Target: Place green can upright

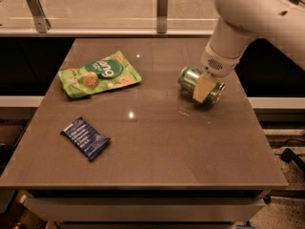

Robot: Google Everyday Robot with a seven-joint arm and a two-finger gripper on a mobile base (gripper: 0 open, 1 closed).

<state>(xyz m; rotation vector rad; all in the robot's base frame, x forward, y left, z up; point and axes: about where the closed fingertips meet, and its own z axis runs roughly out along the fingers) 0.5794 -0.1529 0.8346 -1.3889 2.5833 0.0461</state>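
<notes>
The gripper (204, 89) sits near the right edge of the tabletop, toward the far right corner. It covers the middle of the green can (189, 78), and its own far side is hidden behind the can, so its hold cannot be judged. The arm (248, 18) is cut off by the top and right picture edges. The can's label markings are too blurred to read. So is the print on the green snack bag (100, 74) near the far left corner and on the blue packet (86, 138) by the left edge.
</notes>
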